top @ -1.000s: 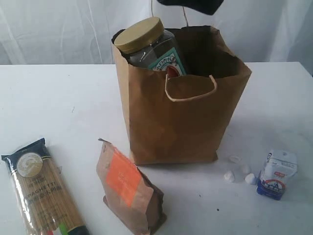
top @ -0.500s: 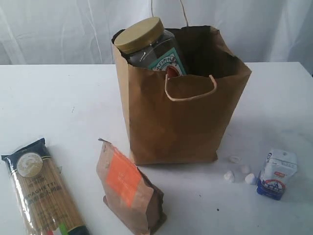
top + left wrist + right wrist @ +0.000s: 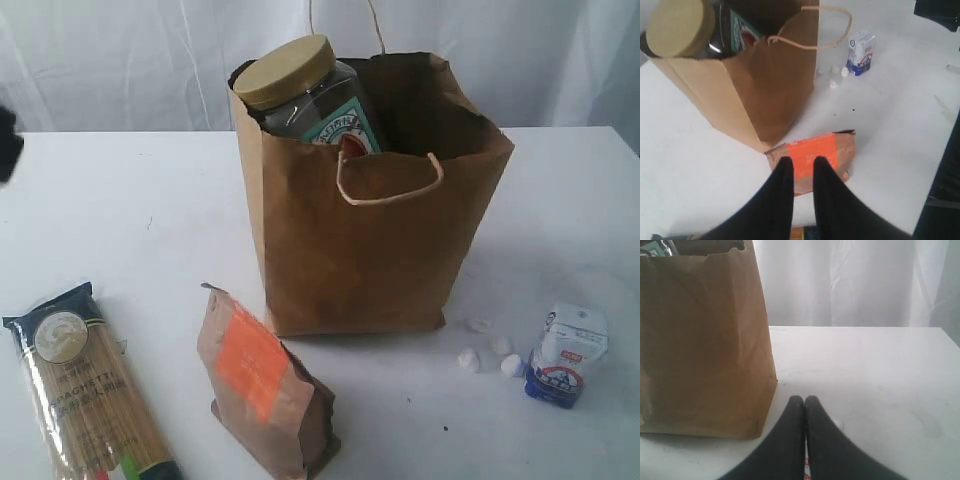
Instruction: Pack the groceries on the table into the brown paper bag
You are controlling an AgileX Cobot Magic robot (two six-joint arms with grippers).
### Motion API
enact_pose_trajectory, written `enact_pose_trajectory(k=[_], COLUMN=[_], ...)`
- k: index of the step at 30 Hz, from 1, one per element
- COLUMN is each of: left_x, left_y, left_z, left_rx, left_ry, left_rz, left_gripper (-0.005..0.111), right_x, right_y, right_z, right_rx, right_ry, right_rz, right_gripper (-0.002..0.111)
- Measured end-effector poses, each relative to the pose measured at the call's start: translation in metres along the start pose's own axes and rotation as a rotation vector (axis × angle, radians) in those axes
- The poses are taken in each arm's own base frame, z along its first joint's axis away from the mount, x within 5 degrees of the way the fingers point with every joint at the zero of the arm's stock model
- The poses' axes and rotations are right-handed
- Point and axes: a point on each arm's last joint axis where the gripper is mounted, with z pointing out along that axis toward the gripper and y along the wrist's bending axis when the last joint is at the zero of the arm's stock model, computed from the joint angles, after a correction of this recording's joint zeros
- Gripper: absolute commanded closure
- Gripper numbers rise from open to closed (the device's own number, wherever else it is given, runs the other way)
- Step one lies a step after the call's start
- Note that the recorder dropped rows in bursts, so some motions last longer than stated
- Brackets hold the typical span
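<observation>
While the left gripper (image 3: 802, 162) hung high at the far left, not above the orange-labelled brown pouch (image 3: 837, 150), its jaws stood only a little apart with nothing between them, too narrow, I judged, to take the pouch. Nearest on the table (image 3: 130, 200) lay the blue-ended spaghetti packet (image 3: 85, 385) at the left, the pouch leaning near the bag's front, and the small white-blue packet (image 3: 567, 355) at the right beside some tiny white lumps (image 3: 490, 355). Behind them stood the brown paper bag (image 3: 370, 260), upright and open, with the tan-lidded clear jar (image 3: 300, 90) inside against its left wall. The right gripper (image 3: 804, 399) was low beside the bag, jaws pressed together and empty. To pick well, the left jaws would need to spread wider, come down across the pouch's thin sides near its folded top, close firmly, lift clear of the bag's rim and handle, then lower into the free space right of the jar
</observation>
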Motion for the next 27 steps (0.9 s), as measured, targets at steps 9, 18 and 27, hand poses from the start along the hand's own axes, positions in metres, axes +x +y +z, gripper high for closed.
enact_pose_trajectory(k=[9,18,27], left_x=[0.093,0.120,0.120], left_y=[-0.011,-0.006,-0.008], left_z=[0.060,0.077,0.075], left_rx=[-0.030,-0.125,-0.118], left_ry=[-0.075,-0.201,-0.206], left_rz=[-0.247,-0.327,-0.339], left_gripper=[0.086,0.107,0.107], right_x=[0.000,0.000,0.000], right_y=[0.000,0.000,0.000], right_z=[0.000,0.000,0.000], right_rx=[0.000,0.000,0.000], right_ry=[0.000,0.000,0.000], right_rz=[0.000,0.000,0.000], right_gripper=[0.108,0.108,0.108])
